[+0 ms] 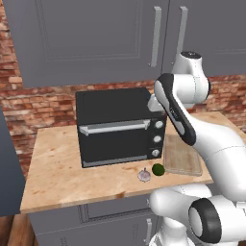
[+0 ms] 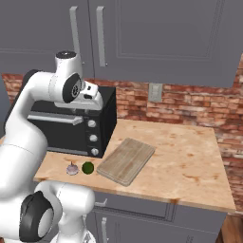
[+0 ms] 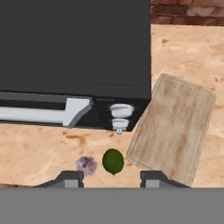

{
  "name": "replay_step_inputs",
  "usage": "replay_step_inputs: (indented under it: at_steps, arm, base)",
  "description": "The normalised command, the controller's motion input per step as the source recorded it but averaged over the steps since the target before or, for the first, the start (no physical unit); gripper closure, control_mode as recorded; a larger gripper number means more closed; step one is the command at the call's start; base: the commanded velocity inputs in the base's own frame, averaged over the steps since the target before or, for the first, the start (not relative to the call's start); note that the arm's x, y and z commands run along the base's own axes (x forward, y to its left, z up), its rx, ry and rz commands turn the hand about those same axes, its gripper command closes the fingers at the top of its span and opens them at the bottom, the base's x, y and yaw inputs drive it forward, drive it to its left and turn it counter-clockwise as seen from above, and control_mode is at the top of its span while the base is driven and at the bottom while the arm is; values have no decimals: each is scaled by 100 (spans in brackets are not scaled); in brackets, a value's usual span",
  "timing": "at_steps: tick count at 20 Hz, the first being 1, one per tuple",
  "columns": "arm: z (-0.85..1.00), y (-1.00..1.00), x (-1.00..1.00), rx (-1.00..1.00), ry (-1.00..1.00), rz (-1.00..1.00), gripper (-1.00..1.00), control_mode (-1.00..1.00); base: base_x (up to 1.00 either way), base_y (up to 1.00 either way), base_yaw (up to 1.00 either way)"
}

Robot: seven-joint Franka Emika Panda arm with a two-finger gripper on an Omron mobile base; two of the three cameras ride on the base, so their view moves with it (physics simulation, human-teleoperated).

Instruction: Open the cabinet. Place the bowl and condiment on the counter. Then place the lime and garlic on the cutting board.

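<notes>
My gripper [image 3: 111, 178] hangs above the oven [image 1: 120, 125], jaws partly apart and holding nothing. The cabinet [image 1: 96, 38] is shut, directly over the oven, its bar handles [image 1: 156, 36] running vertical, up from my hand. Lime [image 3: 113, 161] and garlic [image 3: 86, 165] lie close together before the oven, cutting board [image 3: 175, 131] just beside it.

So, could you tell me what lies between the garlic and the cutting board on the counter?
The lime sits between the garlic and the cutting board. It is beside the garlic and just short of the board's near corner; the hand view shows it best.
</notes>
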Motion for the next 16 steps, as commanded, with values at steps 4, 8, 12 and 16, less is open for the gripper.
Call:
replay_step_inputs:
  at_steps: [4, 8, 12, 16]
  arm:
    - [5, 0, -12, 0, -6, 1, -100, -100]
    - [14, 0, -25, -1, -10, 1, -100, -100]
    - [21, 0, -23, 0, -9, 0, -100, -100]
    - [30, 6, -25, -1, -2, 0, -100, -100]
  base:
    - [0, 0, 0]
    - [0, 0, 0]
    - [0, 0, 0]
    - [0, 0, 0]
